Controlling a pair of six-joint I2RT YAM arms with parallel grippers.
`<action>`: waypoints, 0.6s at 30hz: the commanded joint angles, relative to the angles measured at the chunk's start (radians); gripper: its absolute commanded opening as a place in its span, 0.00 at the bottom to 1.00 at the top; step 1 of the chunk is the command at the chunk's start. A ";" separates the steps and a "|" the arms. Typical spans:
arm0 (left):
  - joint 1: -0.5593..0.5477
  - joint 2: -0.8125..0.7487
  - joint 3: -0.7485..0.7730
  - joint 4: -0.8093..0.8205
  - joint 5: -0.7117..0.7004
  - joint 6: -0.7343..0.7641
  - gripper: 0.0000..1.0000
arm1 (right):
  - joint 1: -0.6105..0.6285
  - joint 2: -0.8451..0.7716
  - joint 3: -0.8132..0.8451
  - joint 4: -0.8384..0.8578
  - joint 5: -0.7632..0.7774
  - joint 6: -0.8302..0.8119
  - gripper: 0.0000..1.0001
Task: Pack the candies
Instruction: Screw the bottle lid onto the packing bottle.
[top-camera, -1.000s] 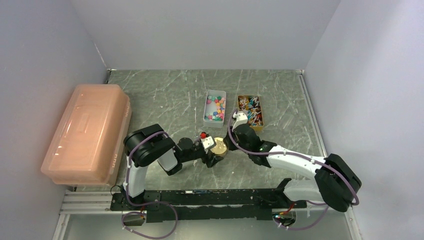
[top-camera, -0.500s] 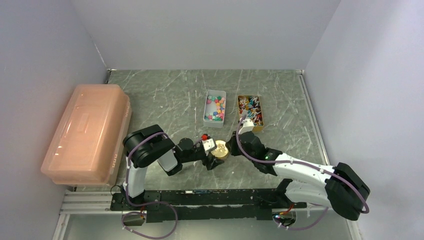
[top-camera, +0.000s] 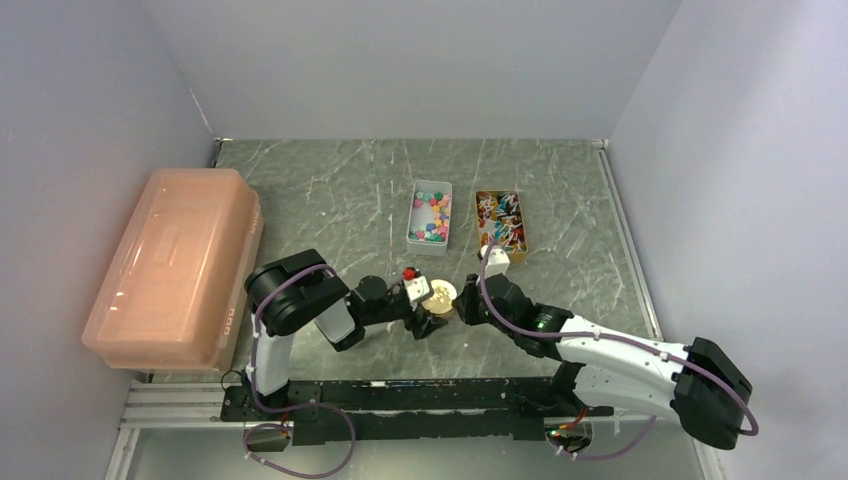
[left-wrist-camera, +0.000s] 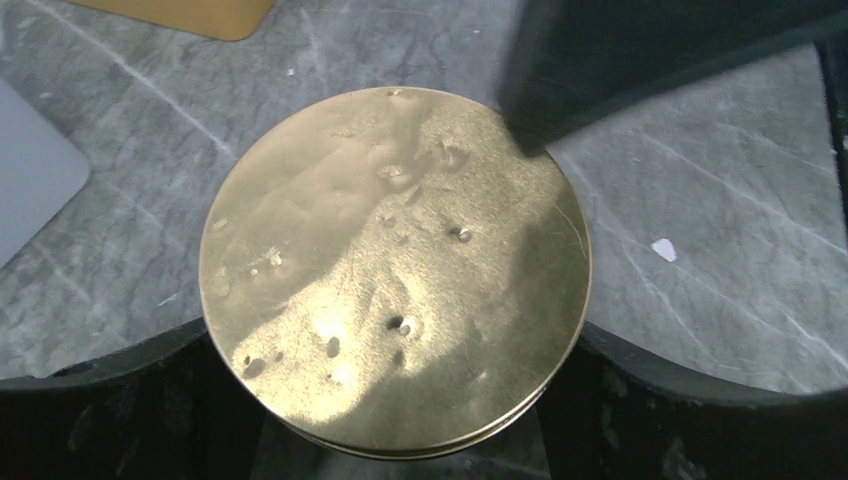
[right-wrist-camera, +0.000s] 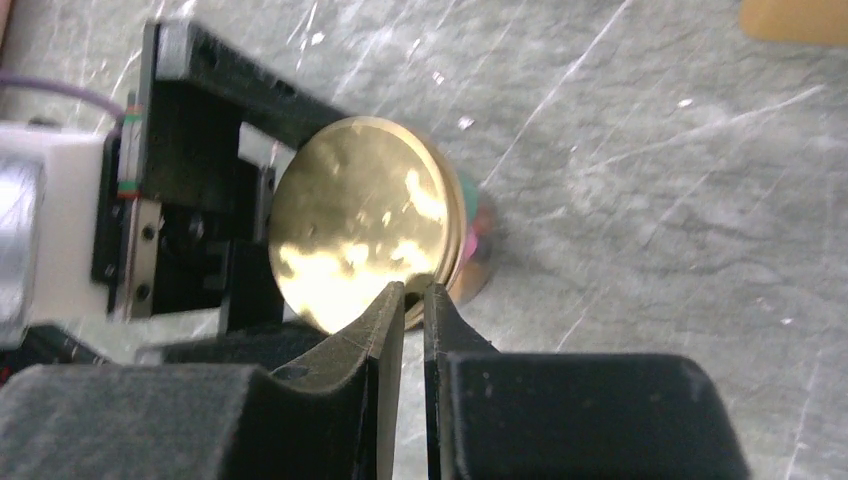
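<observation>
1. Green-grey marble desk (top-camera: 330, 190), pale walls on three sides.
2. Pink translucent lidded box (top-camera: 175, 265) sits along the desk's left edge.
3. White tray (top-camera: 428, 249) is at mid-desk toward the far edge. The candies (top-camera: 432, 215) are inside it: small chunky pieces in pink, blue, green, red and yellow.
4. Yellow tray (top-camera: 526, 222) is just beside the white one on its right and holds more coloured pieces. They look like lollipops.
5. Jar (right-wrist-camera: 475, 255) with a round gold lid (left-wrist-camera: 395, 270) is nearer the desk's front edge, below the white tray. Pink and green show through the jar wall under the lid.
6. Left gripper (top-camera: 436, 302) has its jaws spread wide, clamped around the jar body below the lid. Its fingers (left-wrist-camera: 110, 410) hug both sides of the jar, and the lid face points up at the left wrist camera.
7. Right gripper (right-wrist-camera: 413, 300) comes in from the jar's right side. Its jaws are almost together, with only a thin slit between the tips.
8. The right tips sit at the lid's rim, and the left wrist view shows a dark finger overlapping the lid edge. I can't tell whether they actually pinch the rim or only touch it.
9. The two grippers meet at the jar, well apart from both trays.
</observation>
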 joint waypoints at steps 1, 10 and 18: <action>0.028 0.036 0.009 -0.247 -0.184 -0.111 0.27 | 0.098 0.007 0.001 -0.231 -0.359 0.063 0.00; 0.028 0.026 0.010 -0.256 -0.171 -0.107 0.28 | 0.095 -0.101 0.149 -0.471 -0.195 -0.006 0.00; 0.026 -0.005 0.039 -0.335 -0.153 -0.101 0.31 | 0.091 -0.134 0.231 -0.551 -0.099 -0.060 0.04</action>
